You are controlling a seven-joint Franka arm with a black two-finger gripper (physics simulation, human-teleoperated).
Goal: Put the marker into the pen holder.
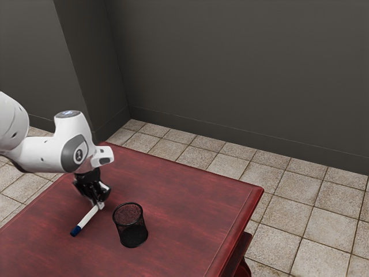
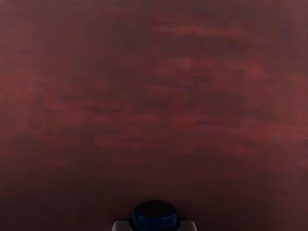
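My gripper (image 1: 100, 205) is low over the table (image 1: 179, 202), at one end of the white marker (image 1: 86, 219). The marker slants away from the fingertips, its dark blue end toward the exterior view's lower left. In the wrist view, the marker's blue end (image 2: 155, 221) shows at the bottom centre. The black mesh pen holder (image 1: 130, 225) is upright on the table, a short way to the exterior view's right of the gripper and apart from the marker.
The red wooden tabletop extends past the pen holder to its edge (image 1: 235, 227) at the exterior view's right. Beyond it are a tiled floor (image 1: 288, 202) and dark grey walls (image 1: 242, 69).
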